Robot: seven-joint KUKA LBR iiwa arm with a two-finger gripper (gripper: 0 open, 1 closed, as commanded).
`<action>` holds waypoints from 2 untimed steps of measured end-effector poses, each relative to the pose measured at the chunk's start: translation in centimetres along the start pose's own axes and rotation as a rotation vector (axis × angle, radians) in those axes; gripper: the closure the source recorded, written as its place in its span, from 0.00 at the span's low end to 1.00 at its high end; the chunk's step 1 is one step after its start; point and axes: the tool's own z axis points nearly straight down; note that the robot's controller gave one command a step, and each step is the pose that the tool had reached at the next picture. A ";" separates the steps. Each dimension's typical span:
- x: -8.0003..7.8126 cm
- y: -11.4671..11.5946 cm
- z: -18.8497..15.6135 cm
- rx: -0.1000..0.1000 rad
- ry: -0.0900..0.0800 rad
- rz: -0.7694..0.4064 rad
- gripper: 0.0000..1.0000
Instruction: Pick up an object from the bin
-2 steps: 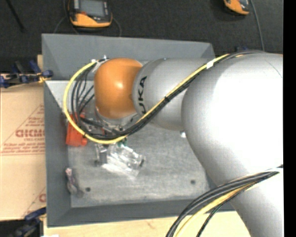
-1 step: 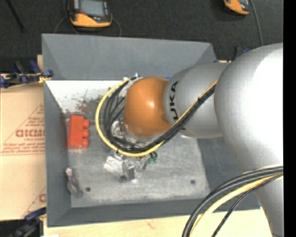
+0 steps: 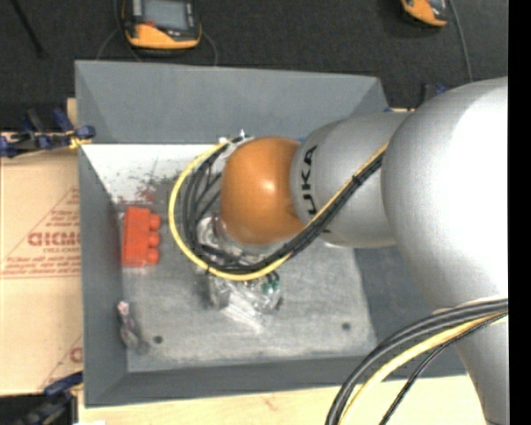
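My gripper point(image 3: 216, 239) is low in the middle of the bin, mostly hidden under the arm's orange dome. Right below it lies a small clear, crumpled plastic thing point(image 3: 246, 303) with a green spot on its right side, and the gripper stands directly over its upper left part. I cannot tell whether the two touch. An orange-red toy brick point(image 3: 142, 236) with studs lies flat to the left, a short way from the gripper.
A small grey-purple object point(image 3: 128, 324) lies in the bin's front left corner. Dark specks mark the floor at the back left. The arm and its looped yellow and black cables cover the bin's right and back middle.
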 end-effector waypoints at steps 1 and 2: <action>1.2 -2.4 -17.6 0.005 -0.008 0.023 1.00; 5.7 -6.0 -9.0 0.001 0.007 -0.308 1.00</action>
